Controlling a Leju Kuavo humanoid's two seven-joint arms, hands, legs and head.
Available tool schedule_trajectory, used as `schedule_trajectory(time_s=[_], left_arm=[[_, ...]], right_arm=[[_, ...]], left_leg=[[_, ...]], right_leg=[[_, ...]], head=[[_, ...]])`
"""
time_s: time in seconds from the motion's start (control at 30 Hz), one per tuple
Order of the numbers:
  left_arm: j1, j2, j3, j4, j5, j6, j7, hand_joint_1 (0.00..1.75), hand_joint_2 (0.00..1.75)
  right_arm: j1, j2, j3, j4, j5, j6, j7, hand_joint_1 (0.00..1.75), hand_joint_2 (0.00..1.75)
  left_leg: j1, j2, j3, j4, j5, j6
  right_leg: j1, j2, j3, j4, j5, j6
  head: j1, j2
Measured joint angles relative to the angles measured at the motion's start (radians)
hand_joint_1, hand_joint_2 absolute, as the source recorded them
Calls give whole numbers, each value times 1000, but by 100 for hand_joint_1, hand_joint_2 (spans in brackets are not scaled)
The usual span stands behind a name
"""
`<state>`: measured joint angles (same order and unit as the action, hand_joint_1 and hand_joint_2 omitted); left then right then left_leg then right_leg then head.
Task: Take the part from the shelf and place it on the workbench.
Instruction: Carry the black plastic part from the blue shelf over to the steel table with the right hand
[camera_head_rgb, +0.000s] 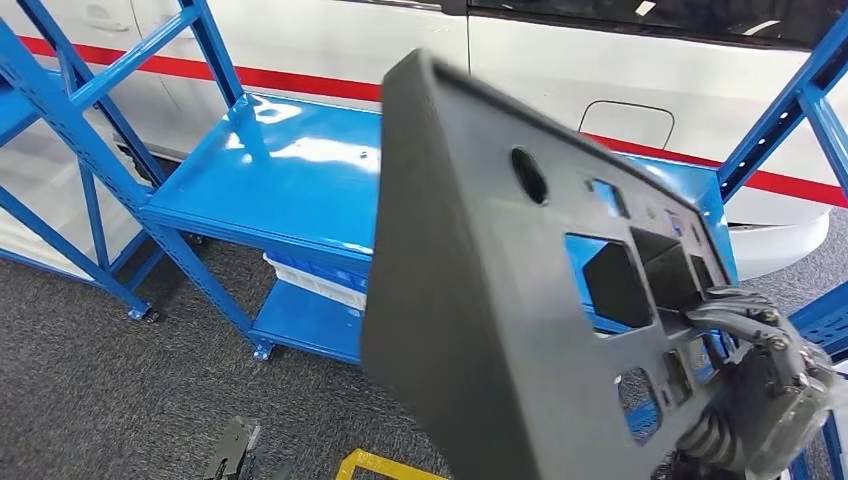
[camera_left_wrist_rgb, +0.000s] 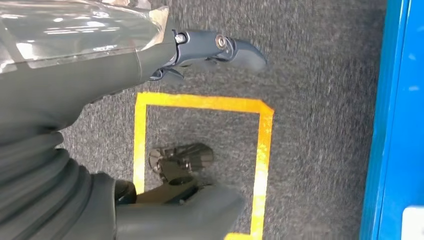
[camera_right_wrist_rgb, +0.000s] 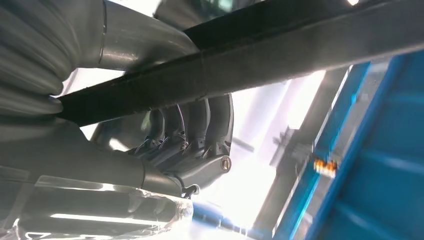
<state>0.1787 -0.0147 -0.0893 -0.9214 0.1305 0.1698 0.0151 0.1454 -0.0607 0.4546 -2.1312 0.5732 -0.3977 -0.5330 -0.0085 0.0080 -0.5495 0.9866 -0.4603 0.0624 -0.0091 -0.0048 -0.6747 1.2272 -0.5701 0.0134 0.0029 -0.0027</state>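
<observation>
Right hand (camera_head_rgb: 770, 385) grasps the part (camera_head_rgb: 500, 290), lifted near the camera, in front of the blue shelf (camera_head_rgb: 270, 170).
Its fingers (camera_right_wrist_rgb: 195, 130) wrap the part's right edge; the left hand (camera_left_wrist_rgb: 200, 52) hangs over grey floor, apparently released, holding nothing.

Grey carpet (camera_head_rgb: 90, 390) is covering the floor, yellow tape (camera_left_wrist_rgb: 260, 150) lying at 6 o'clock, while a white vehicle (camera_head_rgb: 640, 70) with a red stripe is standing at 12 o'clock, light glaring off its side
</observation>
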Motion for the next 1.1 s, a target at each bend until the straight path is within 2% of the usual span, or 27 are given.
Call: schedule_trajectory(time_s=[0.03, 0.07, 0.1, 0.17, 0.2, 0.23, 0.27, 0.33, 0.4, 0.43, 0.5, 0.53, 0.57, 0.6, 0.63, 0.7, 0.73, 0.77, 0.83, 0.9, 0.97, 1.03, 1.07, 1.1], left_arm=[[6, -2, 4, -2, 2, -1, -2, 0, 175], [12, -3, 10, -4, 3, -2, -5, 0, 175], [18, -5, 15, -6, 5, -3, -8, 0, 175], [27, -7, 25, -11, 7, -6, -12, 0, 175], [30, -7, 31, -15, 7, -6, -14, 0, 175], [33, -8, 37, -18, 8, -7, -16, 0, 175], [37, -8, 43, -21, 8, -7, -17, 0, 175], [46, -8, 50, -27, 9, -8, -19, 0, 175], [53, -9, 55, -30, 9, -9, -20, 0, 175], [54, -9, 58, -32, 9, -10, -20, 0, 175], [56, -10, 64, -33, 9, -11, -21, 0, 175], [59, -10, 67, -33, 10, -11, -21, 0, 175], [63, -11, 69, -34, 12, -11, -21, 0, 175], [68, -12, 72, -36, 14, -11, -22, 0, 175], [73, -13, 75, -40, 16, -11, -23, 0, 175], [80, -15, 85, -49, 20, -12, -25, 0, 175], [83, -16, 89, -54, 22, -12, -26, 0, 175], [86, -17, 93, -58, 24, -14, -27, 0, 175], [96, -18, 101, -66, 29, -20, -28, 0, 175], [104, -22, 108, -73, 34, -30, -28, 0, 175], [106, -25, 114, -78, 38, -38, -27, 0, 175], [108, -25, 118, -80, 40, -43, -27, 0, 175], [109, -25, 119, -80, 41, -45, -26, 0, 175], [109, -25, 120, -80, 41, -47, -26, 0, 175]], right_arm=[[2, -4, 4, 1, -9, 24, -2, 175, 175], [4, -8, 8, 2, -21, 52, -5, 175, 175], [7, -12, 13, 2, -34, 80, -7, 175, 175], [12, -20, 20, 3, -51, 123, -15, 175, 175], [15, -22, 22, 4, -54, 135, -19, 175, 175], [18, -23, 23, 4, -55, 142, -24, 175, 175], [20, -24, 24, 6, -57, 149, -28, 175, 175], [25, -26, 24, 8, -60, 157, -33, 175, 175], [26, -27, 24, 10, -61, 160, -36, 175, 175], [27, -26, 24, 10, -61, 160, -36, 175, 175], [27, -27, 24, 11, -62, 165, -37, 175, 175], [27, -27, 24, 13, -64, 170, -38, 175, 175], [27, -27, 24, 14, -66, 175, -40, 175, 175], [27, -27, 24, 17, -70, 180, -43, 175, 175], [27, -27, 24, 20, -75, 185, -46, 175, 175], [27, -27, 24, 25, -83, 191, -54, 175, 175], [27, -26, 23, 27, -87, 193, -55, 175, 175], [27, -26, 23, 29, -90, 196, -56, 175, 175], [27, -26, 23, 35, -97, 202, -56, 175, 175], [28, -26, 22, 41, -103, 205, -56, 175, 175], [31, -28, 21, 47, -107, 206, -56, 175, 175], [37, -31, 20, 55, -107, 205, -56, 175, 175], [40, -34, 20, 60, -103, 203, -56, 175, 175], [42, -36, 20, 64, -97, 201, -56, 175, 175]], left_leg=[[1, 0, -3, 0, 2, -3], [2, 0, -6, 1, 3, -5], [4, 0, -8, 2, 5, -8], [8, -2, -10, 8, 4, -18], [8, -4, -13, 14, 2, -24], [7, -5, -16, 19, 0, -32], [7, -7, -19, 22, 0, -38], [9, -9, -23, 23, 3, -49], [14, -10, -35, 50, -20, -58], [17, -11, -53, 91, -49, -62], [19, -11, -107, 218, -118, -71], [20, -11, -131, 274, -140, -74], [21, -10, -144, 305, -146, -75], [21, -10, -133, 290, -130, -74], [21, -10, -104, 239, -100, -70], [19, -10, -26, 95, -42, -61], [17, -11, -3, 50, -29, -57], [13, -11, 6, 28, -26, -54], [8, -11, 3, 22, -21, -45], [9, -8, 2, 9, -7, -29], [11, -6, -4, 0, 6, -16], [9, -6, -16, 0, 13, -11], [9, -6, -21, 1, 17, -11], [9, -6, -25, 1, 20, -12]], right_leg=[[-3, 0, -14, 42, -15, 5], [-7, 0, -13, 53, -17, 13], [-11, 0, 8, 25, -4, 25], [-22, 0, 83, -105, 38, 48], [-23, 2, 113, -162, 53, 51], [-23, 4, 131, -196, 61, 48], [-20, 5, 136, -209, 62, 41], [-19, 6, 135, -209, 69, 25], [-24, 6, 134, -211, 75, 12], [-26, 5, 133, -212, 77, 6], [-23, 3, 128, -212, 80, -2], [-22, 2, 126, -212, 81, -3], [-20, 2, 124, -212, 82, -5], [-20, 2, 124, -212, 83, -6], [-20, 3, 124, -212, 83, -6], [-17, 3, 125, -211, 84, -4], [-15, 3, 123, -210, 86, -1], [-14, 3, 121, -210, 88, 3], [-11, 3, 117, -212, 93, 16], [-10, 3, 105, -193, 78, 22], [-11, 3, 64, -102, 22, 16], [-10, 3, 14, 22, -35, 13], [-11, 3, 5, 54, -45, 17], [-11, 3, 16, 47, -40, 25]], head=[[0, 0], [0, 0], [0, 0], [0, 0], [0, 0], [0, 0], [0, 0], [-1, 0], [-2, 0], [-3, 0], [-5, 0], [-5, 0], [-5, 0], [-5, 0], [-5, 0], [-4, 0], [-4, 0], [-4, 0], [-4, 0], [-3, 0], [-2, 0], [-1, 0], [-1, 0], [0, 0]])
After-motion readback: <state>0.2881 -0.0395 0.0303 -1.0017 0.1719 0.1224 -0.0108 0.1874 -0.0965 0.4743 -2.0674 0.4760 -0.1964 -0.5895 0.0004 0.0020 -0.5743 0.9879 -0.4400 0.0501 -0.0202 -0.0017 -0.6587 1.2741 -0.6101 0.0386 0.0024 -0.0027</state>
